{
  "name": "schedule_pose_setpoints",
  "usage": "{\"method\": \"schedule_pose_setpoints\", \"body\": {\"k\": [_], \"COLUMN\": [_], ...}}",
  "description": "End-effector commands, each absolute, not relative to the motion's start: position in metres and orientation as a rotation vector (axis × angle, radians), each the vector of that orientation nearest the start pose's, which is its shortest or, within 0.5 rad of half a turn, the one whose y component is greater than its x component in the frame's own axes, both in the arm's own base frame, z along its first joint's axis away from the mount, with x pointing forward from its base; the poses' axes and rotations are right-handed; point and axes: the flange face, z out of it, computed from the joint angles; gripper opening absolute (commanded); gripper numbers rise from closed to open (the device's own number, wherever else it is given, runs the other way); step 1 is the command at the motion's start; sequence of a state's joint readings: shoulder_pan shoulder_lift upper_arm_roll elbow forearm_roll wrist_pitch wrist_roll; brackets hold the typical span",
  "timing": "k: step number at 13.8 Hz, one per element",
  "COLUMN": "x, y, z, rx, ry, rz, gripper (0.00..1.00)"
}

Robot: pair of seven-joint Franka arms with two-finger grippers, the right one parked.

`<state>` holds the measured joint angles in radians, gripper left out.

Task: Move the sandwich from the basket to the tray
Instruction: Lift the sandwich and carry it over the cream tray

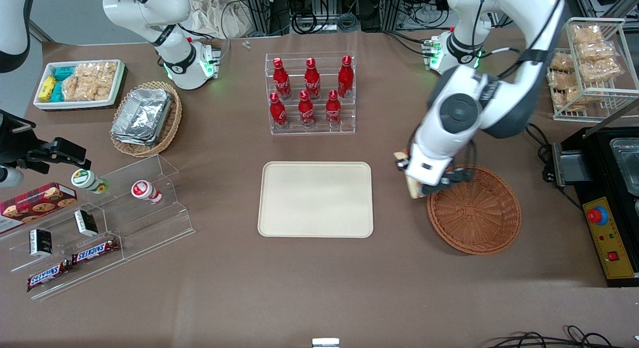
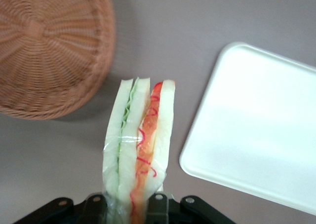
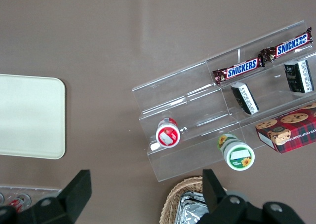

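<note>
Brown desk [image 1: 319, 288] surface runs mostly bare along the edge nearest your front camera, and the first task things sit a little farther in: the cream tray [image 1: 315, 199] lies flat at the middle, and the reddish woven basket [image 1: 474, 210] rests toward the working arm's end, well apart from the tray. You can see the tool [image 1: 417, 180] hanging above the desk just beside the basket's rim, on the side facing the tray, clenched around the sandwich [image 1: 410, 185]. Your wrist camera shows the sandwich [image 2: 140, 145] standing on edge between the fingers [image 2: 158, 206], white bread slices with green and orange-red filling wrapped in clear film, raised over bare desk between the basket [image 2: 49, 51] and the tray [image 2: 256, 125] and touching neither. Toward the parked arm's end, clear acrylic steps [image 1: 100, 228] carry two Snickers bars [image 1: 75, 265], small dark packets and two round tubs. Farther from the camera than the tray stands a clear rack of red bottles [image 1: 310, 91], and toward the parked arm's end a tan oval basket [image 1: 170, 130] holds foil containers.
</note>
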<state>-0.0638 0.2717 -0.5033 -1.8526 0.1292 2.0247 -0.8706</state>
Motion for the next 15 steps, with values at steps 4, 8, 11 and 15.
{"method": "schedule_pose_setpoints", "body": {"k": [4, 8, 11, 15], "x": [0.529, 0.52, 0.511, 0.511], "y": [-0.357, -0.386, -0.406, -0.415], "z": [0.302, 0.247, 0.241, 0.227], "rx": [-3.19, -3.172, -3.194, -3.188], "ry": [-0.113, 0.09, 0.124, 0.125], "rz": [0.057, -0.019, -0.049, -0.09], "gripper": [0.0, 0.03, 0.15, 0.92]}}
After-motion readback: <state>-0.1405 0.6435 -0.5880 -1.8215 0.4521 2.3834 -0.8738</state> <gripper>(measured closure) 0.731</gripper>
